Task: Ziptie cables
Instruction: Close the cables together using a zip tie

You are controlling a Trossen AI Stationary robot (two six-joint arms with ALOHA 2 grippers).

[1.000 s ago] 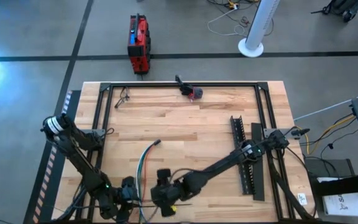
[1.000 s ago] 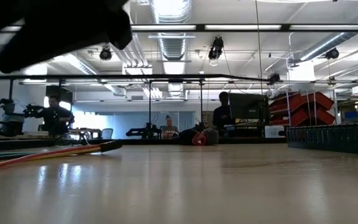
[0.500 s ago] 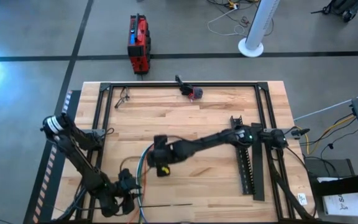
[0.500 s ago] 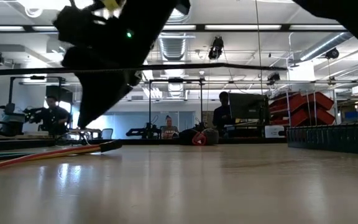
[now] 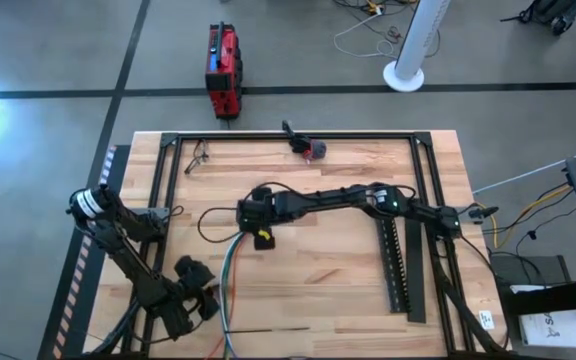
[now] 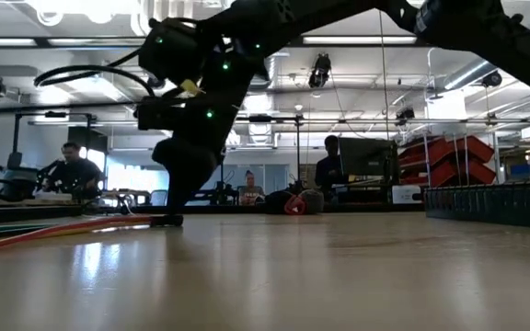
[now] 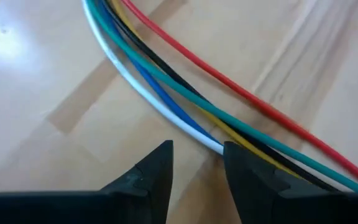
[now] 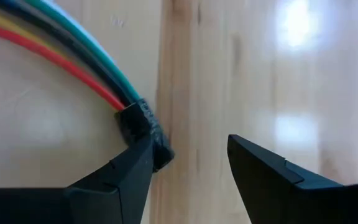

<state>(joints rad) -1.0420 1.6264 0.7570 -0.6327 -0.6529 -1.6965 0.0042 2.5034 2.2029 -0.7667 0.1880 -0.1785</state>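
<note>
Looking down at the wooden table (image 5: 298, 200), the right arm stretches across the middle, its right gripper (image 5: 256, 231) sitting over the far, dark-taped end of the cables (image 5: 231, 270). Wrist cam shows the jaws parted with nothing between them, the taped end (image 8: 143, 127) just beside one finger (image 8: 120, 180). The bundle runs from there to the near edge. The left gripper (image 5: 200, 290) sits near that edge, just left of the wires, also released, tips right next to the white strand (image 7: 154, 99) but not grasping it. A black toothed strip (image 5: 393, 260) lies off to the right.
</note>
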